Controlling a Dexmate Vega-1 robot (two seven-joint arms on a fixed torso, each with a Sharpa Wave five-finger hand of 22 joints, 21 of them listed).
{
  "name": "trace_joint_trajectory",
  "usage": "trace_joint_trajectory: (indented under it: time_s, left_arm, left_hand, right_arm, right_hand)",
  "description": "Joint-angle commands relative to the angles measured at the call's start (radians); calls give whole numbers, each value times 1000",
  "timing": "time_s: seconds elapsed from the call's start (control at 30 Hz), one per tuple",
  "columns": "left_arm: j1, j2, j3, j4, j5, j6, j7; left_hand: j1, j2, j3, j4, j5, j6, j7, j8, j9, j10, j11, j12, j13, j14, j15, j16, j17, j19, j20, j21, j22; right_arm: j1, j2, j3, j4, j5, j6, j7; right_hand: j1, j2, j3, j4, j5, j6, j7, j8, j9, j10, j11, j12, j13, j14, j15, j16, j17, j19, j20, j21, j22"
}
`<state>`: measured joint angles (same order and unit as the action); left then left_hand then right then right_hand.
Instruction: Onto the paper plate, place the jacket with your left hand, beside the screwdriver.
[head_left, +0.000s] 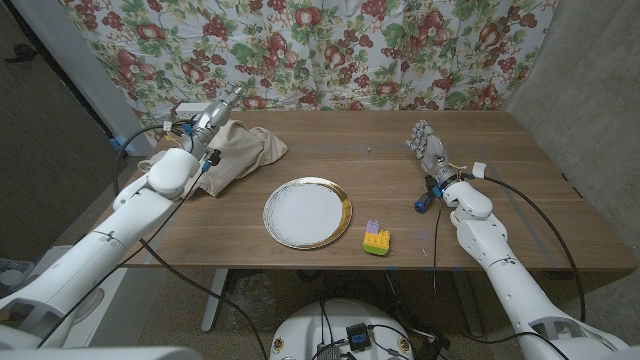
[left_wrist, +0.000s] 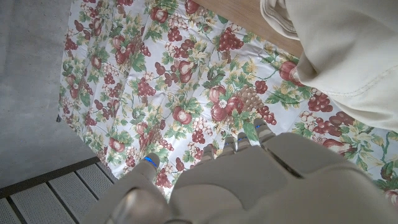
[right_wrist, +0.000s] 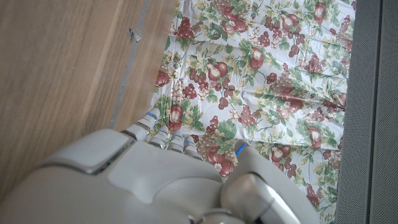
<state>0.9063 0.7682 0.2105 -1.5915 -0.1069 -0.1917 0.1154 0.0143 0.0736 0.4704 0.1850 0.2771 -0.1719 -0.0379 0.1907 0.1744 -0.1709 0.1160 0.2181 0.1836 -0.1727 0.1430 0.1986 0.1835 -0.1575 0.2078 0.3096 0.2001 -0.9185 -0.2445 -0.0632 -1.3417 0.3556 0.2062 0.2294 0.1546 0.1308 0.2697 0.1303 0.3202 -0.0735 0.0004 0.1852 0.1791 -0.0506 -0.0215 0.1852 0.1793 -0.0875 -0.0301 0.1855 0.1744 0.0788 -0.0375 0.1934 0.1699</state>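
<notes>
Wooden table (head_left: 500, 200) carries paper plate (head_left: 307, 212); left hand (head_left: 215, 112) hovers empty, fingers extended, over jacket (head_left: 235, 152), whose seam the wrist view resolves.

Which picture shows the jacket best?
The head view: the whole beige jacket lies crumpled on the table's far left, beside the left robot hand. The left wrist view catches just a close-up fold of it. The right wrist view faces table and curtain instead.
</notes>
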Motion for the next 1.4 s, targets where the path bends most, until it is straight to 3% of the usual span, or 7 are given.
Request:
trace_joint_trajectory:
  time_s: [0.03, 0.5, 0.87, 1.17, 1.4]
  left_arm:
    - [8, 49, -11, -38, 59, 36, 14]
    - [18, 93, -22, -77, 154, 84, 61]
    - [9, 141, -6, -100, 264, 132, 84]
    - [13, 153, -10, -102, 285, 147, 94]
    - [14, 203, 17, -138, 426, 201, 134]
  left_hand:
    - [5, 100, 4, -2, -2, -33, -8, -2, 5, -56, -7, -4, 3, -60, -3, -2, 3, -10, 4, -7, 3]
    - [3, 98, 5, -1, -5, -38, -8, -4, 5, -68, -8, -9, 4, -61, -3, -3, 3, -13, 4, -9, 4]
    - [0, 96, 6, -1, -9, -41, -11, -5, 6, -68, -13, -10, 4, -59, -4, -4, 4, -47, 4, -24, 3]
    - [-1, 95, 6, 0, -11, -43, -11, -6, 6, -66, -19, -10, 4, -57, -5, -3, 4, -48, 5, -25, 4]
    - [-3, 95, 6, 0, -12, -44, -12, -6, 6, -65, -17, -10, 4, -56, -6, -3, 4, -49, 6, -26, 4]
  right_arm:
    - [-1, 3, 0, 4, 2, 2, 0]
    - [2, 4, 0, 13, 1, 13, 4]
    - [1, 6, 1, 15, 3, 14, 3]
    - [-2, 8, 1, 13, 4, 11, -2]
    - [-3, 11, 1, 15, 4, 13, -3]
  right_hand:
    - [4, 17, 8, 3, -2, 2, 1, 4, 3, -1, -1, 1, 1, -3, -1, 2, 3, 13, -40, 2, 3]
    - [4, 16, 9, 4, -3, 3, 3, 4, 3, -1, 0, 1, 1, -3, 0, 2, 3, 13, -39, 2, 3]
    - [4, 16, 10, 4, -4, 3, 4, 4, 3, -1, 1, 1, 1, -3, 1, 2, 3, 13, -40, 2, 3]
    - [4, 16, 11, 4, -5, 3, 5, 4, 3, -1, 3, 1, 1, -3, 1, 2, 3, 13, -39, 2, 3]
    - [4, 15, 11, 4, -6, 3, 5, 4, 3, -1, 4, 1, 1, -2, 2, 2, 3, 13, -39, 2, 3]
